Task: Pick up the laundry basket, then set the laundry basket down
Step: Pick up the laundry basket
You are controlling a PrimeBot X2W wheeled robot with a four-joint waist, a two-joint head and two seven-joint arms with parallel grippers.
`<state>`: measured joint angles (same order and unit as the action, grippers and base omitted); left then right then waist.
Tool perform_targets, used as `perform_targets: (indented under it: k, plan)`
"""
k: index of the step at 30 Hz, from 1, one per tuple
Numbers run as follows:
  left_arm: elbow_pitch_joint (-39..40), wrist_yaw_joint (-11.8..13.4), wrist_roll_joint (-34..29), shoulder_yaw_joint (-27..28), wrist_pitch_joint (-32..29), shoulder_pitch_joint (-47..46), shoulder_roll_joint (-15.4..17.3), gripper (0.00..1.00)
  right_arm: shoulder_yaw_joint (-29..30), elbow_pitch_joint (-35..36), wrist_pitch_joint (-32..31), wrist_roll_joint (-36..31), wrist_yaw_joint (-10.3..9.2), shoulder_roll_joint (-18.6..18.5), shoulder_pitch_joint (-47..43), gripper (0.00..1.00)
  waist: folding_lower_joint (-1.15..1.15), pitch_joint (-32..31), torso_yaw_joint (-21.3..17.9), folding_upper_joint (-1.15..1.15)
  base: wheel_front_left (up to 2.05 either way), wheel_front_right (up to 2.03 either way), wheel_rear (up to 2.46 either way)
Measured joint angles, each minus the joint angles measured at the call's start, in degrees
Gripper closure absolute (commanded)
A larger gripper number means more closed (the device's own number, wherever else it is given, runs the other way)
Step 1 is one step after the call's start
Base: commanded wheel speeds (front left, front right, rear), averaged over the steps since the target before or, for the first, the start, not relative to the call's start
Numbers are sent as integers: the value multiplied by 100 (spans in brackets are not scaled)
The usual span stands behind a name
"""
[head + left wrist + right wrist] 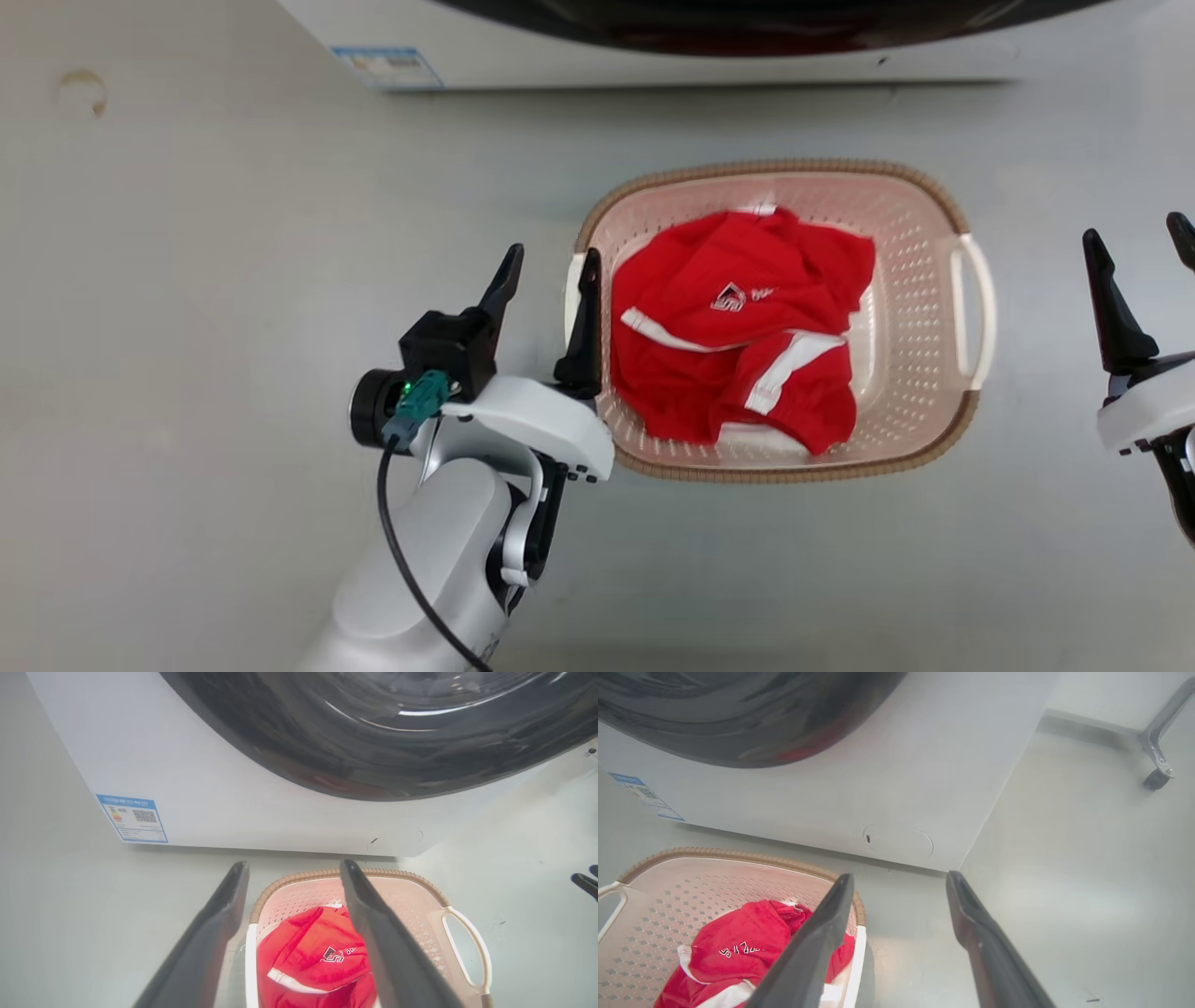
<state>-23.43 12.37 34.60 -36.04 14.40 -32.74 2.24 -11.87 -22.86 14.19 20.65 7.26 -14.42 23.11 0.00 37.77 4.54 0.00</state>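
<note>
**A:** Where does it all sit?

**B:** The laundry basket is on the floor between the two arms, not yet lifted. The left end effector is spread wide and holds nothing. It straddles the left handle, with its outer finger beyond the wall and its inner finger over the red garment. The right end effector is just as wide and also holds nothing. The right handle lies well apart from it, on its inner side.

**A:** So how should the grasp go?

**B:** I'd bring the right one inward until that handle lies between its fingers, as on the left. Then close both together and raise them evenly, or the basket will tip. The left inner finger should stay clear of the cloth so it pinches plastic alone.

**A:** What can't you make out?

**B:** I can't tell how high the left fingertips are over the handle, or whether they touch it. The left forearm covers the basket's corner nearest it. The head view's edge cuts off the right end effector. In the right wrist view the handle seems just beside the inner finger, but the depth there is unclear. Ahead of both fingertips, the washing machine is cropped.
</note>
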Motion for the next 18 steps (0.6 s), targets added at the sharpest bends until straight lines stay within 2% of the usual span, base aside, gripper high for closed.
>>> perform_targets:
  k: [12,18]
  plan:
    - [-436,178,489,-652,0,-636,-5,0,-464,-493,1,131,0,-100,571,0,0,1049,114,0,0,0,0]
    - [-556,257,647,-743,0,-827,-12,0,-621,-568,1,156,0,-101,744,0,0,1368,117,0,0,0,0]
